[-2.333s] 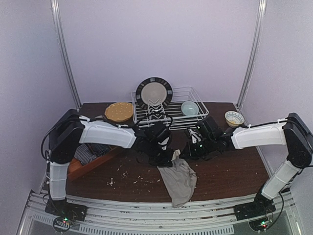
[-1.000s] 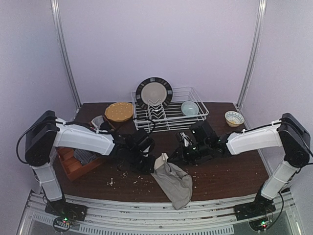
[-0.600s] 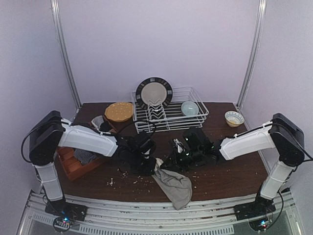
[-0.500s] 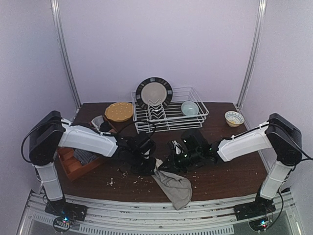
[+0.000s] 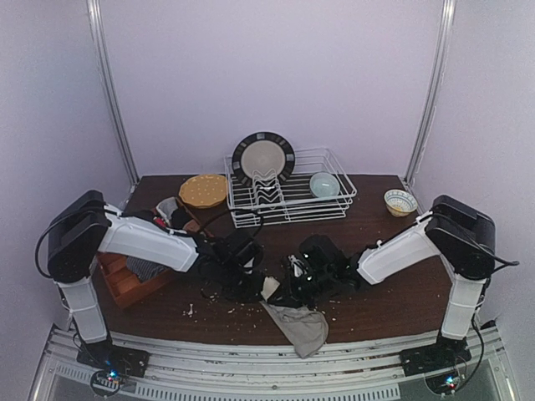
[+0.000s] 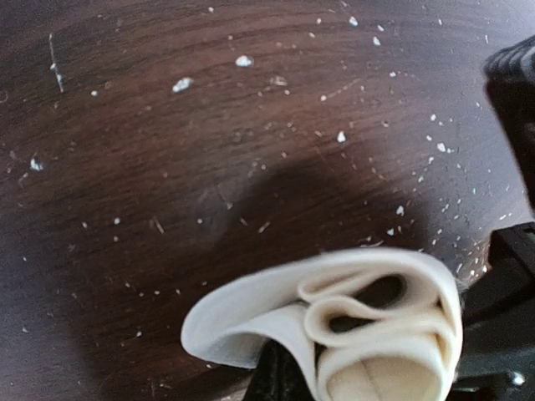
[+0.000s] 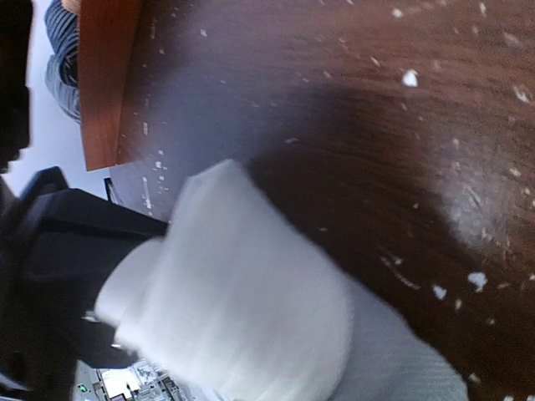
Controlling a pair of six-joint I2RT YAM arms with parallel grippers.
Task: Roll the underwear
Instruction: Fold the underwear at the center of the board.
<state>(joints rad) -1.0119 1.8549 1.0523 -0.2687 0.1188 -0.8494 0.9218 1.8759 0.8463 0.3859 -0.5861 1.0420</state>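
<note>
Seemingly midway through rolling the grey-beige underwear [image 5: 304, 324], near the middle of the table's [image 5: 401, 292] front edge. Grasping its coiled end with left fingers [image 5: 253, 284] and right fingers [image 5: 292, 290] clenched. Next, probably: turn the coil toward the loose tail, with even tension.

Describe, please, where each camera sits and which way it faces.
Top external: fixed above and behind the bases, facing down over the table; left arm and right arm show, meeting at the grey-beige underwear.
Left wrist: on the left arm, facing down at the underwear's rolled end; its dark jaws peek in below.
Right wrist: on the right arm, facing the same roll, the wooden tray beyond; dark robot parts at left.
Shared: both wrist views show that roll on the speckled table.
</note>
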